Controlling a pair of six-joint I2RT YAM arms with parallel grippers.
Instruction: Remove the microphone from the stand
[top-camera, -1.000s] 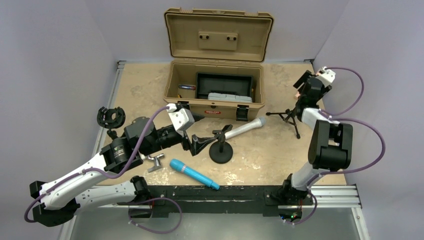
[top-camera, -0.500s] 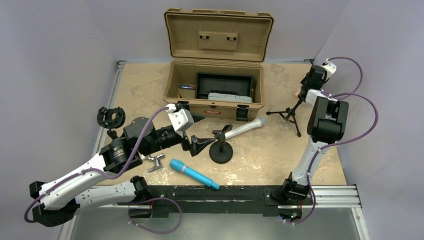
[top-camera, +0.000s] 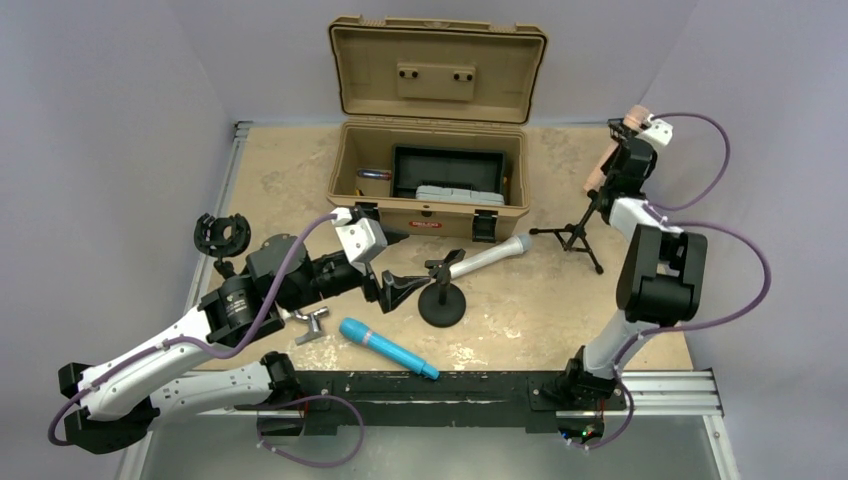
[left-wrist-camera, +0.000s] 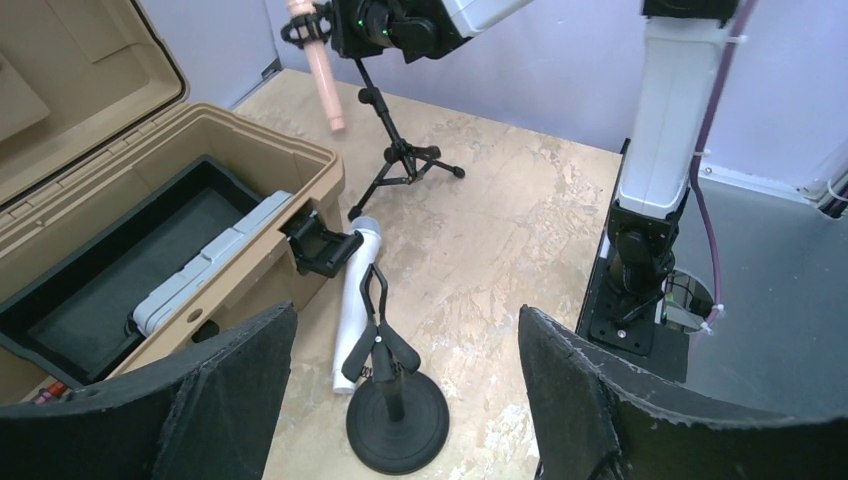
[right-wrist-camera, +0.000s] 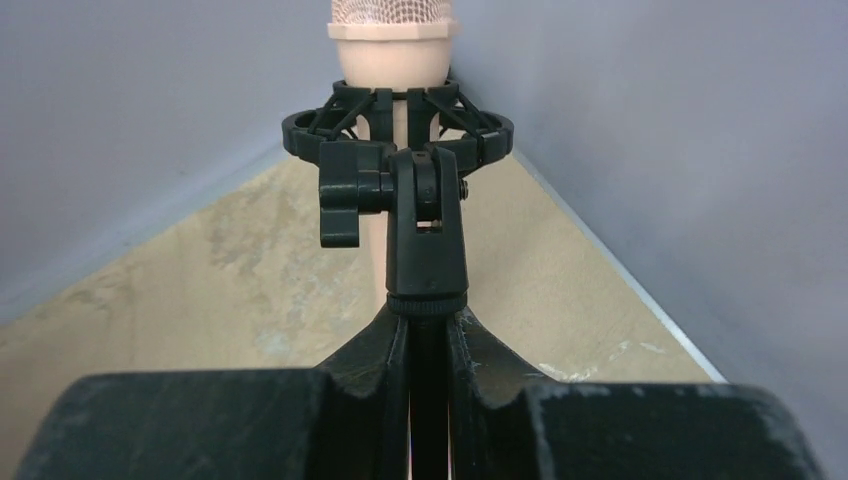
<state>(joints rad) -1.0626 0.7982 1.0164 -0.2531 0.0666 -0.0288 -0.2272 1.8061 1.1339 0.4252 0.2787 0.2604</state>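
Note:
A pink microphone (top-camera: 595, 176) (left-wrist-camera: 322, 85) (right-wrist-camera: 393, 50) sits in the black shock mount of a small tripod stand (top-camera: 575, 232) (left-wrist-camera: 400, 150) at the right of the table. Just under that mount, my right gripper (top-camera: 612, 168) (right-wrist-camera: 428, 340) is shut on the stand's pole. A white microphone (top-camera: 490, 255) (left-wrist-camera: 355, 290) lies on the table by a round-base clip stand (top-camera: 442, 300) (left-wrist-camera: 395, 420); whether the clip holds it I cannot tell. Left of this stand my left gripper (top-camera: 395, 290) (left-wrist-camera: 405, 312) hangs open and empty.
An open tan toolbox (top-camera: 430, 215) stands at the back centre. A blue microphone (top-camera: 385, 347) lies near the front edge, beside a small metal piece (top-camera: 312, 322). A spare black shock mount (top-camera: 222, 235) stands at the far left.
My right gripper has closed on the tripod stand's pole, and the pink microphone has not been lifted. The left arm has not moved.

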